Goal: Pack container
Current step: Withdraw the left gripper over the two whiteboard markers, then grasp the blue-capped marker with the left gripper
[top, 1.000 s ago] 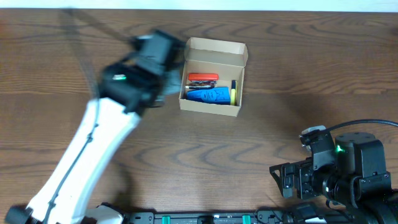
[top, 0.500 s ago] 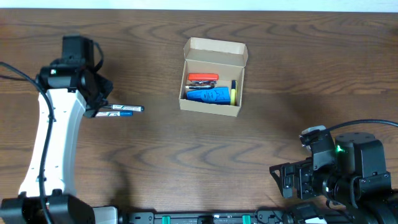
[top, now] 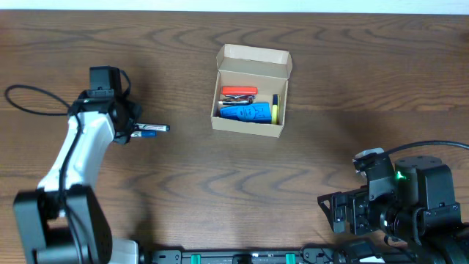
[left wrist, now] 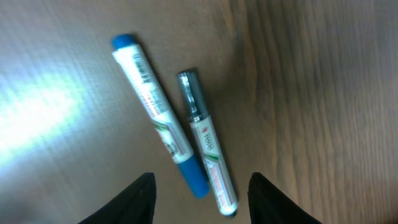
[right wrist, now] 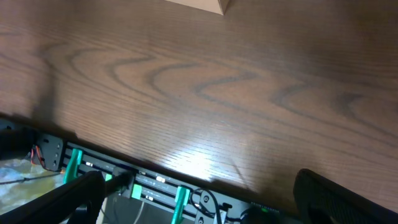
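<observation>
The tan cardboard container (top: 250, 92) stands open at the table's middle back, flap lid raised, with a red, a blue and a yellow item inside. Two white pens lie side by side on the wood left of it. One has blue ends (left wrist: 159, 115), the other a grey cap (left wrist: 205, 140). They show in the overhead view too (top: 151, 129). My left gripper (left wrist: 200, 208) is open just above them, a finger on each side of the pens' near ends. My right gripper (right wrist: 199, 208) is open and empty at the front right. A corner of the container (right wrist: 199, 5) shows in the right wrist view.
The table's front edge with a black rail and green clips (right wrist: 124, 180) lies under my right gripper. A black cable (top: 29, 99) loops left of my left arm.
My left arm swung from beside the container to the left and came down over the two pens. My right arm and the container have not moved.
</observation>
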